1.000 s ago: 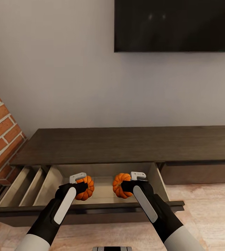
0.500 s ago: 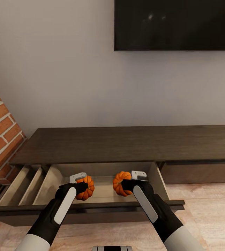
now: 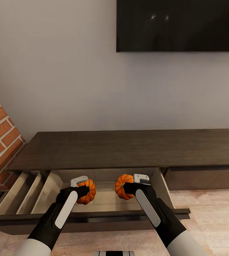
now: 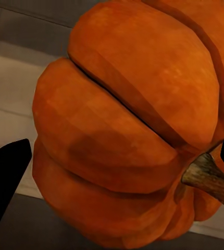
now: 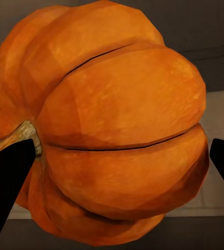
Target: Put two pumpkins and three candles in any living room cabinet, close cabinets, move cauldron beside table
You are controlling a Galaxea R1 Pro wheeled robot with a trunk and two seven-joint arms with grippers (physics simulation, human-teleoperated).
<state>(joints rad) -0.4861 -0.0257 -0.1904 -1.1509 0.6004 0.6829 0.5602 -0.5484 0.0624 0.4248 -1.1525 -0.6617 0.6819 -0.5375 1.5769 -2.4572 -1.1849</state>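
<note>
Over the open drawer (image 3: 103, 199) of the cabinet (image 3: 128, 147), at six o'clock, the left gripper (image 3: 81, 187) and right gripper (image 3: 135, 184) each clamp a pumpkin (image 3: 87, 192) (image 3: 121, 187).

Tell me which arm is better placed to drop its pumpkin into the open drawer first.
Either; call it even, slightly the right. The right gripper and left gripper each clamp a ribbed orange pumpkin over the pale interior of the open drawer. The right one looks marginally deeper in.
</note>
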